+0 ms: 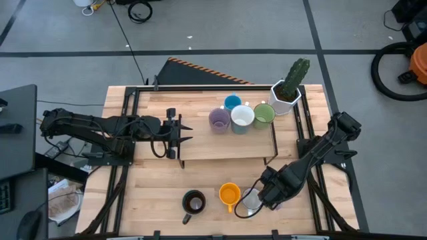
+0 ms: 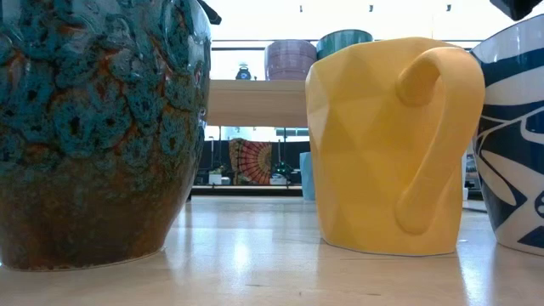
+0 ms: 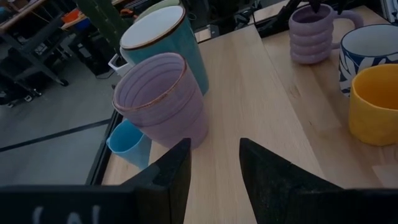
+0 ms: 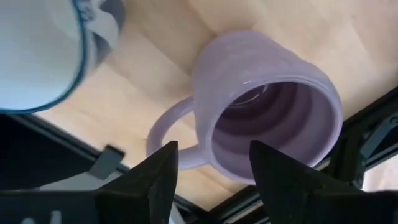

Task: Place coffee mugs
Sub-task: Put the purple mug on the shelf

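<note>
Beside the orange mug [image 1: 229,194], the right gripper [image 4: 211,180] hangs partly open over an empty ribbed lavender mug [image 4: 267,106]; the left gripper [image 3: 214,163] waits parted near the shelf's lavender cup [image 3: 160,98].

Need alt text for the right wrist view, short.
The right gripper hangs open just above a ribbed lavender mug, its two dark fingers either side of the near rim, not touching it. The mug stands upright on the wooden table, with part of a white mug with blue markings beside it.
</note>
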Action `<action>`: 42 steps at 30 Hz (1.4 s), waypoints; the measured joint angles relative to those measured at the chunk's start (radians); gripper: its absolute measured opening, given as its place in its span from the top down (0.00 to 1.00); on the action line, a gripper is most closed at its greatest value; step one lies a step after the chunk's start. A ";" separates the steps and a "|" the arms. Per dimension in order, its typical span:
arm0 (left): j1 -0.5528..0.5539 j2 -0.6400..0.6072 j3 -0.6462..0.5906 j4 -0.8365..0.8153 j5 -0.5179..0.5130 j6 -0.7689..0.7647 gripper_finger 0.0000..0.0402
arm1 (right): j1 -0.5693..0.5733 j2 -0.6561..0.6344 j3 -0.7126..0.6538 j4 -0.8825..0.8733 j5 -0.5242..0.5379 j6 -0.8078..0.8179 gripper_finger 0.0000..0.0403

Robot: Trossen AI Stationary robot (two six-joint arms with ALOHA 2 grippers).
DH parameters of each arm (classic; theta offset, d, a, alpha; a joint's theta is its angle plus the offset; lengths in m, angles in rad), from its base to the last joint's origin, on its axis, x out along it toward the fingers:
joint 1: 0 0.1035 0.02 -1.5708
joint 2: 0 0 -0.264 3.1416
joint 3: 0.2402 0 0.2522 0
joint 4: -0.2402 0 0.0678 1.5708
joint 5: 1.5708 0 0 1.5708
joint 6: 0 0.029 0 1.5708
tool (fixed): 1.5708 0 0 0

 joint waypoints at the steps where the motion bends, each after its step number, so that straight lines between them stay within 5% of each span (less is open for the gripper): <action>1: 0.000 0.000 0.000 0.000 0.000 0.000 0.65 | 0.004 0.011 0.000 0.001 0.000 -0.002 0.50; 7: 0.000 0.000 0.000 0.000 0.000 0.000 0.65 | 0.008 0.051 0.000 0.015 0.001 -0.017 0.57; 22: 0.000 0.000 0.000 -0.004 0.000 0.001 0.65 | 0.011 0.048 -0.038 0.048 -0.035 -0.032 0.93; 30: 0.000 0.000 0.000 -0.004 0.000 0.002 0.65 | 0.011 0.046 0.043 -0.017 -0.053 -0.050 0.93; 42: 0.000 0.000 0.000 0.007 0.000 0.002 0.65 | -0.006 0.046 0.370 -0.144 0.035 -0.246 0.93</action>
